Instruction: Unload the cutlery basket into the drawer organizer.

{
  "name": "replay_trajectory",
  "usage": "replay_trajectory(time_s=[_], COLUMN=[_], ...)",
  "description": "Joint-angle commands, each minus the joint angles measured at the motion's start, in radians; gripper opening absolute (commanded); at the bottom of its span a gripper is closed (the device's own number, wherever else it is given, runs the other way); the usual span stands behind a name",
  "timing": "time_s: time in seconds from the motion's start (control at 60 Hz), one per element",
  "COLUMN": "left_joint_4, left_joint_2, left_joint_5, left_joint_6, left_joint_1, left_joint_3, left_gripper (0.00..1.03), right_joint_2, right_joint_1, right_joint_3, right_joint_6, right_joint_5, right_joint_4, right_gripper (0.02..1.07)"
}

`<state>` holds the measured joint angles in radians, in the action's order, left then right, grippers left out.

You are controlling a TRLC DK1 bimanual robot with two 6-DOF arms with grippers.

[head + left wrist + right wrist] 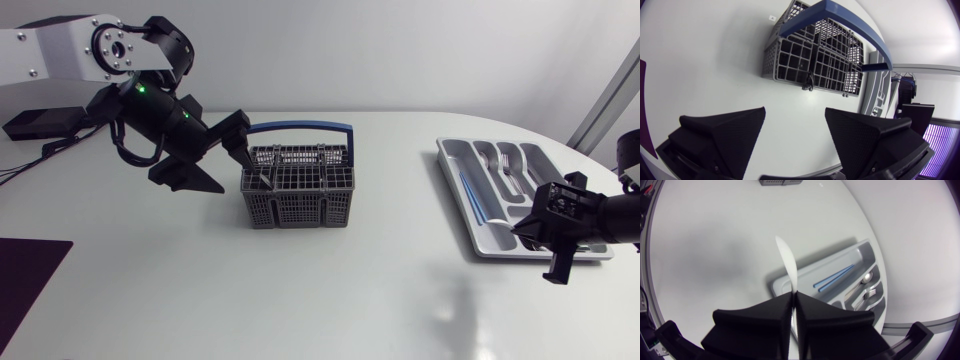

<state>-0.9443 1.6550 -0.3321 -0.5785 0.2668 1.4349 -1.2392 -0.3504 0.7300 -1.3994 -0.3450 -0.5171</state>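
The grey cutlery basket (298, 185) with a blue handle (300, 127) stands mid-table. A dark utensil (808, 80) sticks up in its left end. My left gripper (215, 155) hangs just left of the basket, open and empty (795, 112), with the basket (815, 60) ahead of its fingers. At the right lies the grey drawer organizer (470, 215), holding forks (507, 165) and blue sticks (472, 195). My right gripper (542, 228) hovers over the organizer's near end, shut (792, 294) on a thin white knife-like utensil (787, 260) that points out ahead of it.
A dark purple mat (25, 275) lies at the table's front left corner. A black box with cables (40, 122) sits at the back left. In the right wrist view the organizer (850, 250) shows blue sticks (835, 277) and a spoon (866, 277).
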Motion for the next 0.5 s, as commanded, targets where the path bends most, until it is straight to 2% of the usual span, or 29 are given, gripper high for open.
replay_trajectory(time_s=[0.0, 0.217, 0.483], left_joint_4=[0.002, 0.009, 0.016], left_joint_2=[0.034, 0.052, 0.088], left_joint_5=[0.01, 0.034, 0.034], left_joint_6=[-0.003, 0.008, 0.06], left_joint_1=[0.003, 0.006, 0.012], left_joint_3=[0.002, 0.009, 0.01], left_gripper=[0.82, 0.82, 0.83], right_joint_2=[-0.071, -0.21, -0.376], right_joint_1=[-0.067, -0.2, -0.279], right_joint_3=[0.048, 0.134, 0.227], right_joint_6=[-0.118, -0.243, -0.316], right_joint_5=[-0.011, -0.005, 0.034], right_joint_4=[-0.015, -0.008, 0.042], right_gripper=[0.08, 0.08, 0.08])
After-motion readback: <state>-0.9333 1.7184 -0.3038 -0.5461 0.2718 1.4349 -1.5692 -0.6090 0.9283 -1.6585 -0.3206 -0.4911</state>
